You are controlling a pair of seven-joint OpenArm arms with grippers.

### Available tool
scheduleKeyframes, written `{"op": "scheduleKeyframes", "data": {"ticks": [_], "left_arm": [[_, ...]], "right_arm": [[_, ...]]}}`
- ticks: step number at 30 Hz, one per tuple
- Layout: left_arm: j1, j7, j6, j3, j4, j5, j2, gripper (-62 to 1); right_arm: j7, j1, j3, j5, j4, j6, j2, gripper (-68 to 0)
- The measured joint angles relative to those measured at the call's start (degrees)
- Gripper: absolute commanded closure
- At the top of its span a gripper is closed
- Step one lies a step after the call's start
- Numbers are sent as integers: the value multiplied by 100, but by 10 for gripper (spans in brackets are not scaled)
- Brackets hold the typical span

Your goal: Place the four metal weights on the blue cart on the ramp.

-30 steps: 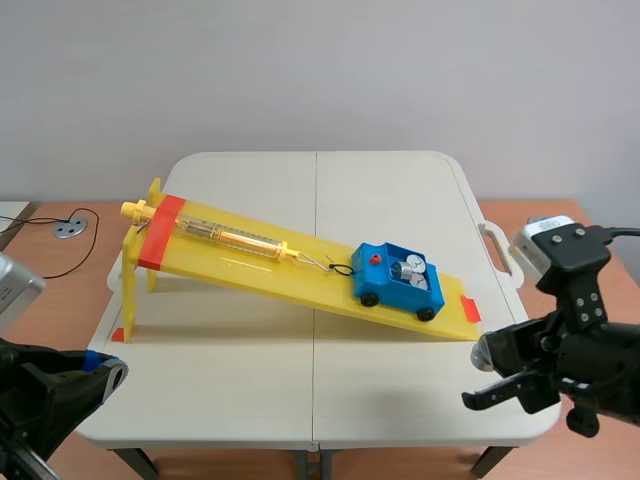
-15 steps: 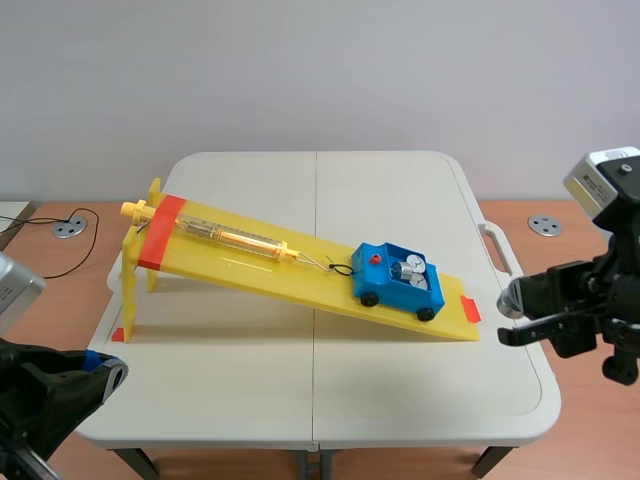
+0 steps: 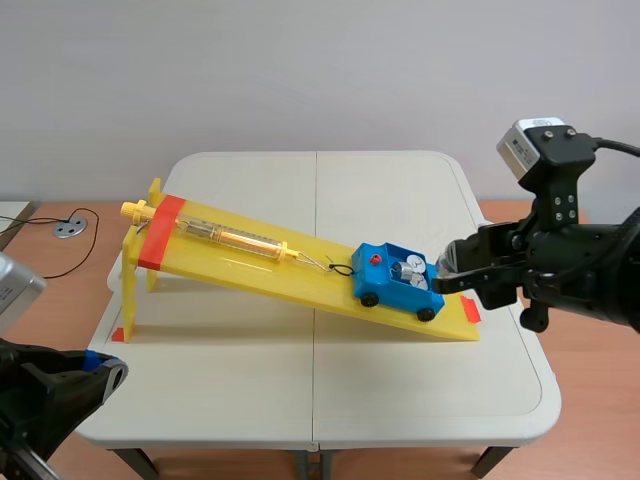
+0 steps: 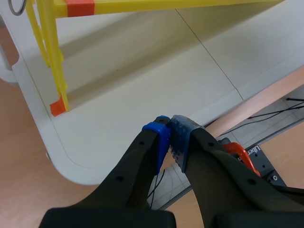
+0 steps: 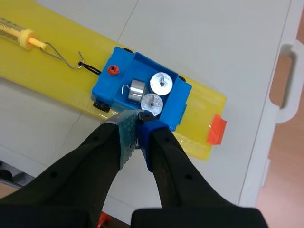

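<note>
The metal weights [image 5: 152, 101] lie at the heart of this step. Three of them show in the open tray of the blue cart [image 5: 107, 88]. The right tool [image 5: 137, 117] hangs just over the tray's edge on the robot's side, its pads drawn so close that only a thin slit parts them. A small bit of metal shows right at the tips. I cannot tell whether that is a fourth weight pinched by its thin hook or one lying in the tray beneath the tool. I judge this the closing step, with the last piece being delivered or already down. If the tool does carry it, the next move calls for a short drop into the tray's free corner and a gentle parting of the pads. It must not shove the cart, which sits on a slope and is tethered to the spring scale's hook. Two weights in the tray stand upright with their round tops facing up. The third lies on its side, its axis roughly along the cart and its hook toward the cab. The cart's long axis runs along the slope of the ramp [image 5: 199, 102], cab and red knob [image 5: 112, 70] pointing uphill and the tray downhill. A black loop at the cab catches the wire hook [image 5: 71, 59] of the spring scale [image 3: 235, 238], which lies uphill of the cart. The left tool [image 4: 170, 128] is well apart from the cart, off the near edge of the counter [image 4: 123, 90] on the uphill side, pads pressed together on nothing.
</note>
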Motion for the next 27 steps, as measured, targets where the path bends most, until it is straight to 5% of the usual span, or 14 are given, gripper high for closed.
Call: {"op": "scheduleKeyframes", "data": {"ticks": [15,27], "left_arm": [[0,0,0,0,0,0,-2,-40],[0,2,0,0,0,0,-2,-40]], "right_arm": [[-15,682,-44,17,-1233,-2,-409,-6],[-13,966,-116,17,-1569,-4,-476,-6]]}}
